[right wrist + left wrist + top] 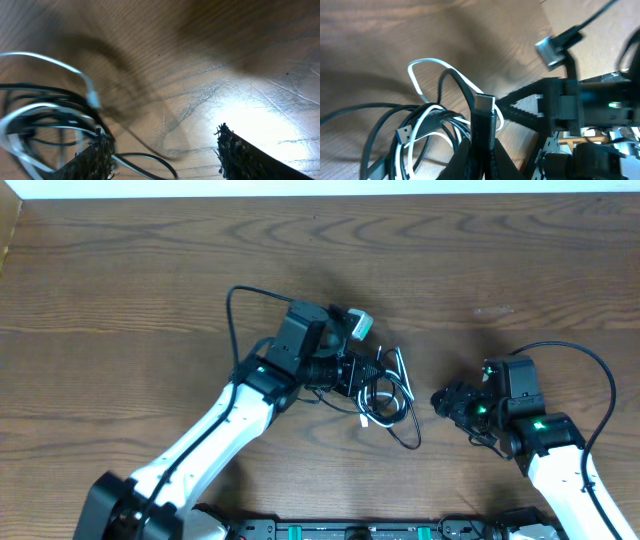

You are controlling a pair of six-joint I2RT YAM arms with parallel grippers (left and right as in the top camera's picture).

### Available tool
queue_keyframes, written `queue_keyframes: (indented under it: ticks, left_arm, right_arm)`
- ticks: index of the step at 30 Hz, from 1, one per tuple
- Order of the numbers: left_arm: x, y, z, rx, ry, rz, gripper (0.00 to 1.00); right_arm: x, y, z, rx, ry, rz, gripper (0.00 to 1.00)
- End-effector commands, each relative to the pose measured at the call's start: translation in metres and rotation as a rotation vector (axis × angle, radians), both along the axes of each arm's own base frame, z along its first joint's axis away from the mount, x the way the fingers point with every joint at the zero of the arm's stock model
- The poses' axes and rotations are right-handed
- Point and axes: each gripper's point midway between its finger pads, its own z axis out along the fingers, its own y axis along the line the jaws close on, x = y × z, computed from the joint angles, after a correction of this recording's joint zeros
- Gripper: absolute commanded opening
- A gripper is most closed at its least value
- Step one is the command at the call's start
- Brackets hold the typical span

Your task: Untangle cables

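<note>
While the left claw (pixel 383 383) grips the cables (pixel 404 430) (tangled), the right claw (pixel 444 398) gapes

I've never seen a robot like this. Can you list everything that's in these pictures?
Black cables: several, exact count unclear, tangled in one bunch mid-table.
White cable: one, looped through that bunch.
Table: one, brown wood, under everything.
Arm wires: two, black, thicker, one arching from each arm.
Arms: two, white and black, reaching in from the near edge.
Left gripper: black, in the bunch; open or shut unclear.
Right gripper: black, open, just right of the bunch.
</note>
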Motion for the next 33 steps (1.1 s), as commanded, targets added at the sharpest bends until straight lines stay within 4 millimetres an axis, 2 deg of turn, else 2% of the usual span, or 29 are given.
queue_keyframes:
  ticks: [1,8,13,20,27,33]
  left_arm:
    - [-0.009,-0.002,0.023,-0.043,-0.069,-0.041,0.08]
    - [-0.028,-0.017,0.042,-0.058,-0.202,-0.134,0.08]
    - [-0.021,-0.016,0.038,-0.012,-0.247,-0.095,0.08]
    - [-0.022,-0.017,0.038,-0.015,-0.248,-0.100,0.08]
    - [-0.042,-0.031,0.037,-0.019,-0.243,-0.162,0.08]
    - [-0.024,-0.020,0.023,0.089,-0.267,-0.054,0.08]
  right_arm:
    - [-0.002,0.000,-0.002,-0.010,0.003,-0.001,0.67]
    - [-0.002,0.001,-0.001,-0.004,0.005,0.001,0.70]
    - [-0.003,0.003,-0.001,0.010,0.008,0.009,0.71]
    - [-0.003,0.003,-0.001,0.010,0.007,0.008,0.73]
    - [-0.003,0.003,-0.001,0.009,0.007,0.009,0.73]
    - [-0.003,0.003,-0.001,0.009,0.008,0.008,0.74]
